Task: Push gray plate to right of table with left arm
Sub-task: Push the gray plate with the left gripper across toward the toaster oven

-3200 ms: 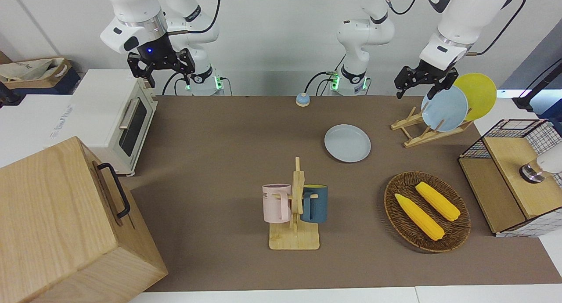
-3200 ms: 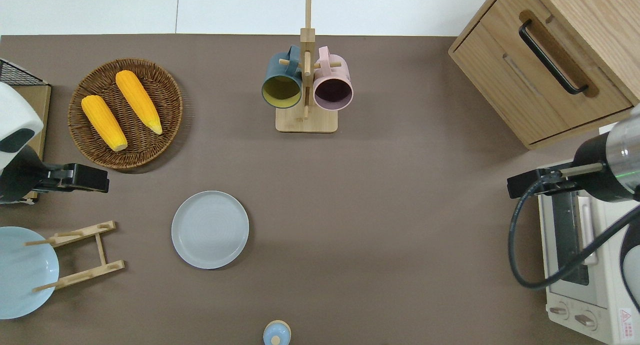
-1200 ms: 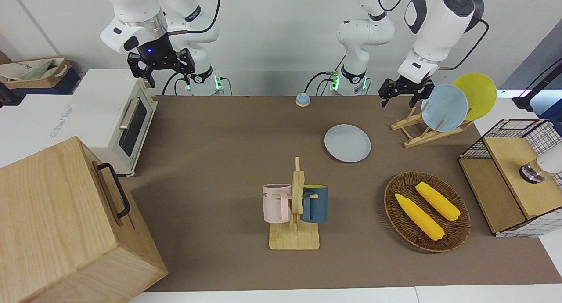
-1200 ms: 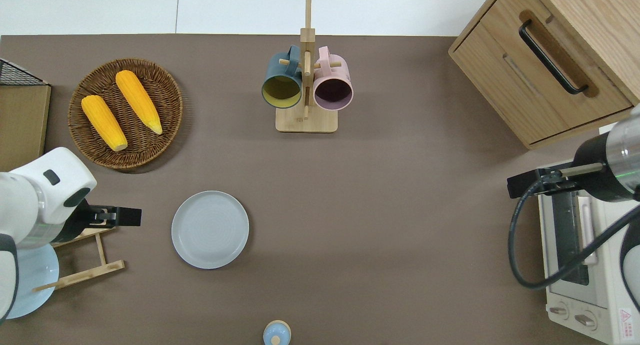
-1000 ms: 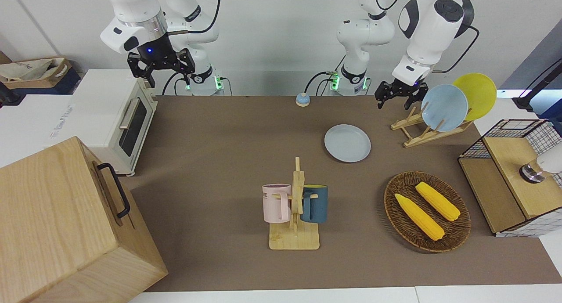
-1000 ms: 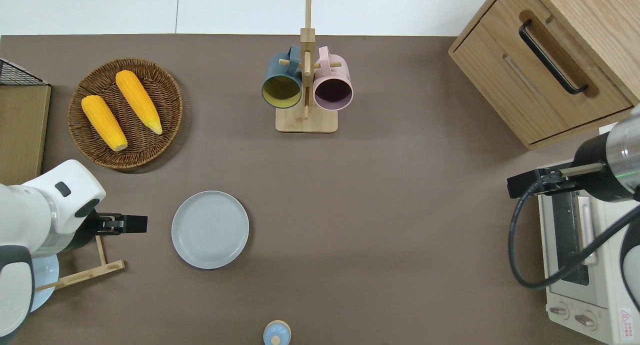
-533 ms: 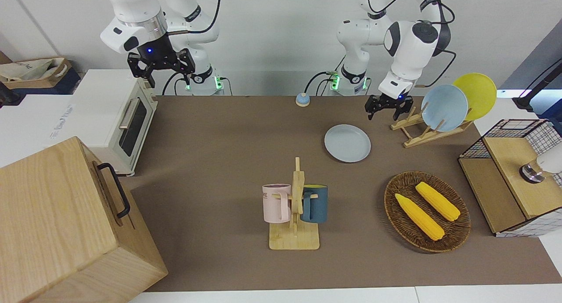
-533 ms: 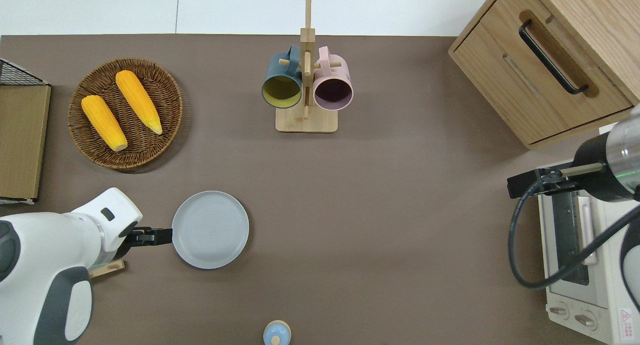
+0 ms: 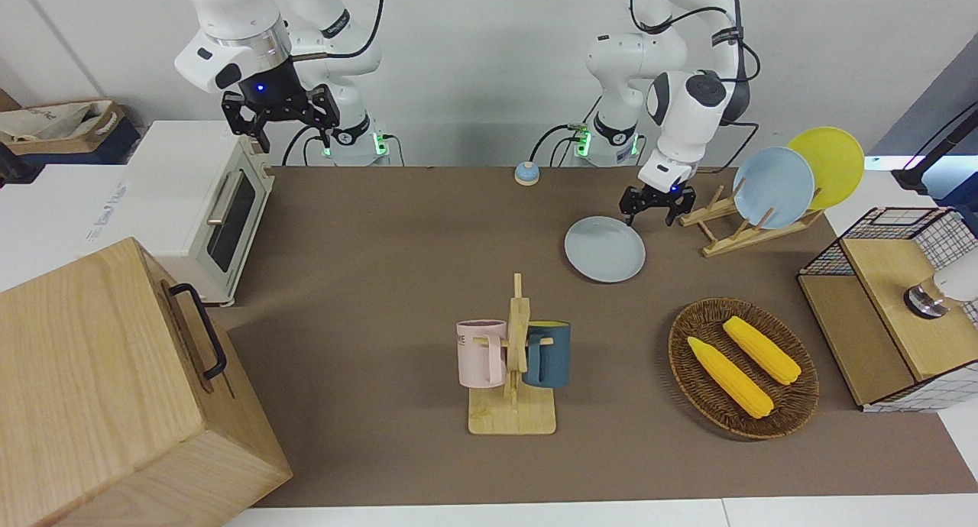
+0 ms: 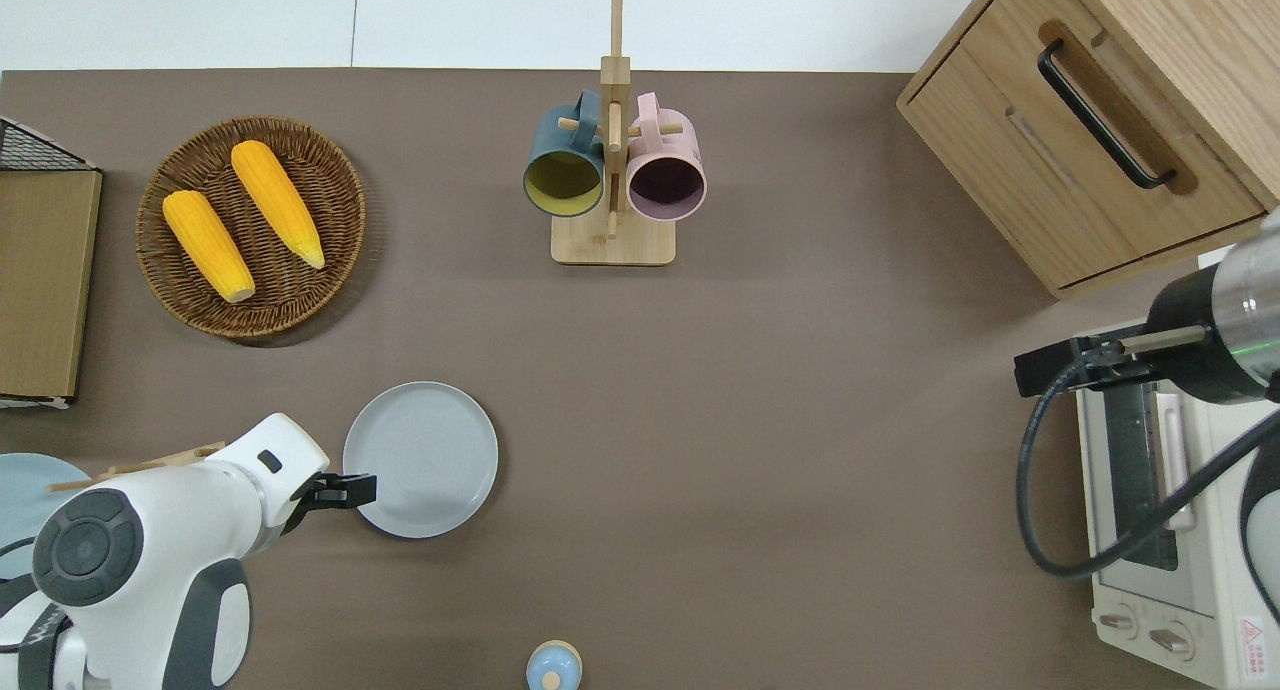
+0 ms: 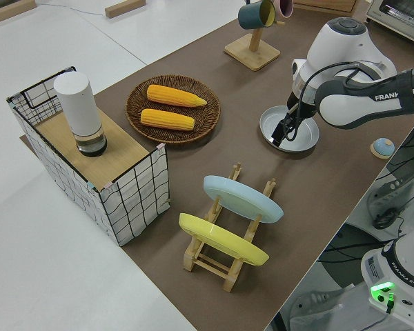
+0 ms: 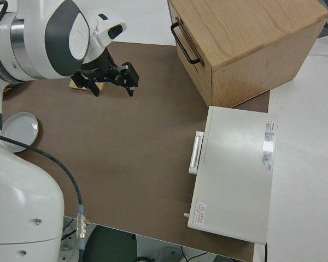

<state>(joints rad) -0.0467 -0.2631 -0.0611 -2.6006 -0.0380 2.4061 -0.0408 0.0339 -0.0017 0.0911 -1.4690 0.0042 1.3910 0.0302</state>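
Three plates, two mugs, two corn cobs, two racks, apparently one basket

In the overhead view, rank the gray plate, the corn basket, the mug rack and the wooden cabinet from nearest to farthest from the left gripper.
1. gray plate: under the left gripper, at its rim.
2. corn basket: farther from the robots.
3. mug rack: mid-table.
4. wooden cabinet: right arm's end.

Table top looks like matte brown fabric or mat, no shine. Gray plate is smooth, slightly satin. Basket is rough woven wicker, and the mug rack is pale bare wood. Toaster oven has smooth cream-painted metal, and the cabinet is grainy light oak.
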